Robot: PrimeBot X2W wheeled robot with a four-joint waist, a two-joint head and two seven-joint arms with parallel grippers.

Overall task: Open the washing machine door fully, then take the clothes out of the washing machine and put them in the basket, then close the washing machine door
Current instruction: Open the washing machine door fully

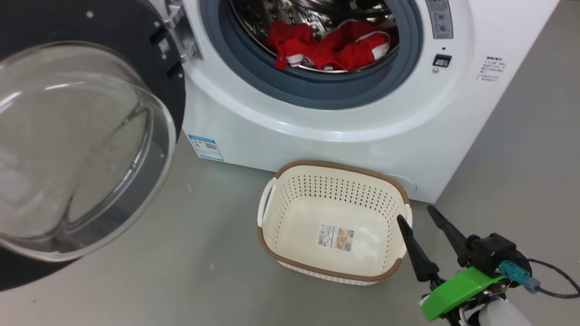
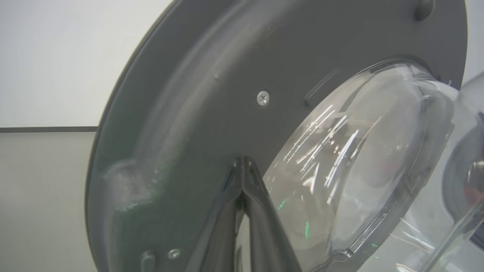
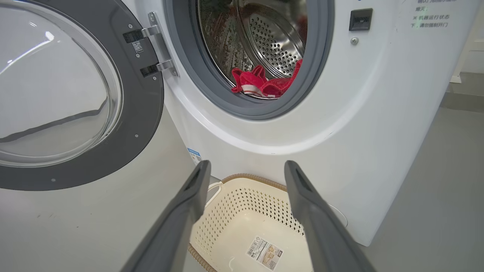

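The washing machine door [image 1: 81,136] was seen swung wide open on its metal hinge [image 3: 159,41] at the left of the washing machine [image 1: 317,136], with its inner face and bulging glass turned toward the head camera. The clothes [image 1: 331,47], a red bundle with white trim, were seen lying at the bottom of the steel drum [image 3: 272,41], just behind the grey gasket [image 1: 317,93]. The basket [image 1: 344,166] was set on the grey floor [image 1: 204,271] directly before the machine's front, below the opening and close to the lower panel, and a sticker [image 1: 335,237] was seen on its bottom. The left claw [image 2: 244,162] was shown with its two fingers pressed together and nothing between them. Their tips were brought close against the dark inner rim of the door, beside the glass bulge; whether the rim was actually touched could not be told. The right claw [image 1: 414,213] was held with its fingers spread wide apart and empty, at the lower right of the head view, by the basket's right end and pointed toward the machine. A blue label [image 1: 206,147] was noted at the machine's lower left corner.
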